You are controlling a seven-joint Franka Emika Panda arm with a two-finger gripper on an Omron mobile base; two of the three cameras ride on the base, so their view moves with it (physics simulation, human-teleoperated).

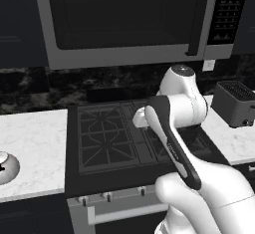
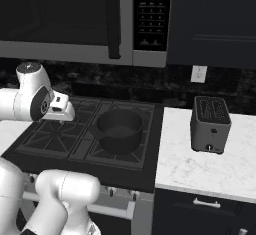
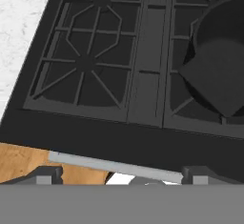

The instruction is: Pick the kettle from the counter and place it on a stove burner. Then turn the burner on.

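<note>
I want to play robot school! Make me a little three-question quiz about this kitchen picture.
1. True or false: the kettle already sits on a stove burner.
2. What stands on the right half of the cooktop? A) black pot B) toaster C) kettle
3. Fill in: the toaster stands on the white ____ to the right of the stove.

Key: 1 false, it is on the counter left of the stove; 2 A; 3 counter.

Kettle [image 1: 5, 167] cut by left edge; end effector [image 3: 121, 179] fingertips barely visible.
</note>
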